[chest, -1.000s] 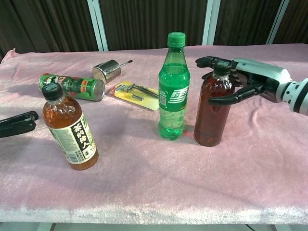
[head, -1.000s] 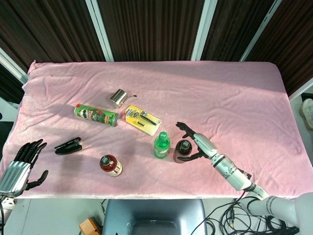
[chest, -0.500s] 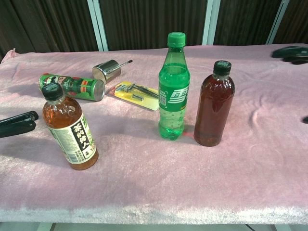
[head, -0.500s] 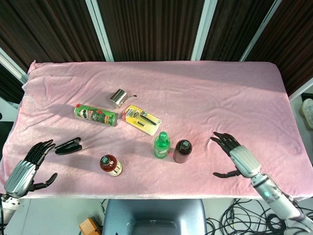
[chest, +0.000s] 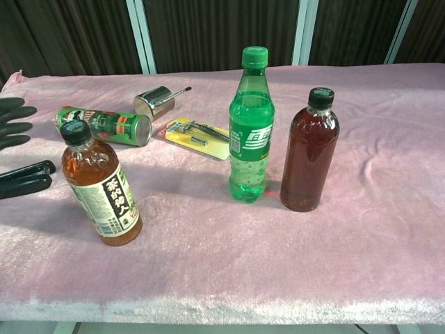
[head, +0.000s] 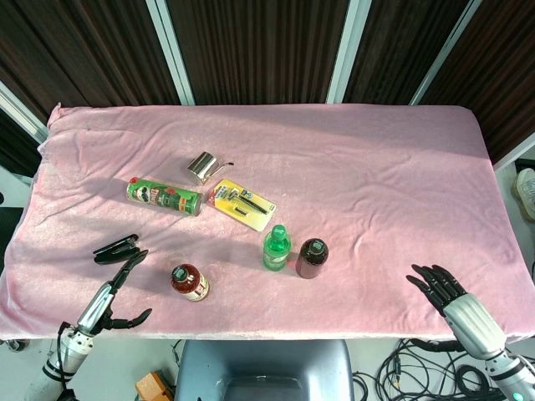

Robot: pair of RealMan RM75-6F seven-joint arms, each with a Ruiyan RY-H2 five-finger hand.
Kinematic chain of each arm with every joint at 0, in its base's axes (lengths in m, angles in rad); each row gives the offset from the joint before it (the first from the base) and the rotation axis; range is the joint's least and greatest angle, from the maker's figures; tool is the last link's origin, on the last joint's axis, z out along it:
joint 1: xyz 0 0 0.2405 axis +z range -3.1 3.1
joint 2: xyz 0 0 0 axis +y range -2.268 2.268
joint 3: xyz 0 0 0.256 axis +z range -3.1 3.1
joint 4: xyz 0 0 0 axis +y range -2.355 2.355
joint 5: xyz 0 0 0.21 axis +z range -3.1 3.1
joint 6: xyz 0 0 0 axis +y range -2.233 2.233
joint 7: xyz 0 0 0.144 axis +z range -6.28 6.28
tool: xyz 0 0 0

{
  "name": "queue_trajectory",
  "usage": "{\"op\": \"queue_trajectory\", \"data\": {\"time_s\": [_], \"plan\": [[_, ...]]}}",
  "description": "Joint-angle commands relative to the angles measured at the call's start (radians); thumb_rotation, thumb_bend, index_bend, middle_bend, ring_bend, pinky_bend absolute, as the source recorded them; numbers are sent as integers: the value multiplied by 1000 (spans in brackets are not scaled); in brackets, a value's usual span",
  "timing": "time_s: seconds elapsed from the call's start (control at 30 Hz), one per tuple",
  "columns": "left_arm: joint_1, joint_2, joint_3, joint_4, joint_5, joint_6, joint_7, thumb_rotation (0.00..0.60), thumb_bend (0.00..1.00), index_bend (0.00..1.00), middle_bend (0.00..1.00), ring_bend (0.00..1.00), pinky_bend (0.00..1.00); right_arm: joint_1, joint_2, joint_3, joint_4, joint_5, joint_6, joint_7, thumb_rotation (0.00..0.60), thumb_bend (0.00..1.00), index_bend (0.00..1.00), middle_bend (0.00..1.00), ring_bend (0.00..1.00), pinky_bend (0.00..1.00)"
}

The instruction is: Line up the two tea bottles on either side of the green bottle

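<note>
The green bottle (head: 277, 247) (chest: 251, 132) stands upright near the table's front middle. A dark tea bottle (head: 312, 257) (chest: 309, 154) stands upright close on its right, free of any hand. A second tea bottle (head: 189, 281) (chest: 99, 188) with a pale label stands apart to the left. My left hand (head: 113, 290) (chest: 12, 122) hovers open just left of that labelled bottle, fingers spread, touching nothing. My right hand (head: 456, 305) is open at the table's front right corner, far from the bottles; the chest view does not show it.
A green chips can (head: 164, 196) (chest: 106, 125) lies on its side. A metal cup (head: 203, 167) (chest: 154, 102), a yellow blister pack (head: 242, 205) (chest: 197, 136) and a black object (head: 116, 248) (chest: 24, 178) near my left hand lie on the pink cloth (head: 376, 175).
My right hand let go of the dark tea bottle and drew back to the front right corner. My left hand moved in from the far left toward the labelled tea bottle.
</note>
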Motion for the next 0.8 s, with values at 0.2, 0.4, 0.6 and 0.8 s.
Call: {"op": "queue_trajectory", "data": {"time_s": [0.2,0.4,0.6,0.8], "plan": [[-59,-87,14,25,-50,-130,8,600,295,0,0,0,3,-14,10,8,-2,-18,9,16,600,174,0,0,0,120],[-89,-126,-5,21,-87,-180,20,600,291,0,0,0,35,-17,15,13,-4,-23,-5,24,600,173,0,0,0,120],[-131,-123,4,-12,-83,-224,-9,600,292,0,0,0,48,-25,21,20,-3,-22,-4,35,600,176,0,0,0,120],[-157,-143,-5,-31,-101,-257,12,600,291,0,7,0,70,-27,24,20,-2,-32,-14,36,600,175,0,0,0,120]]}}
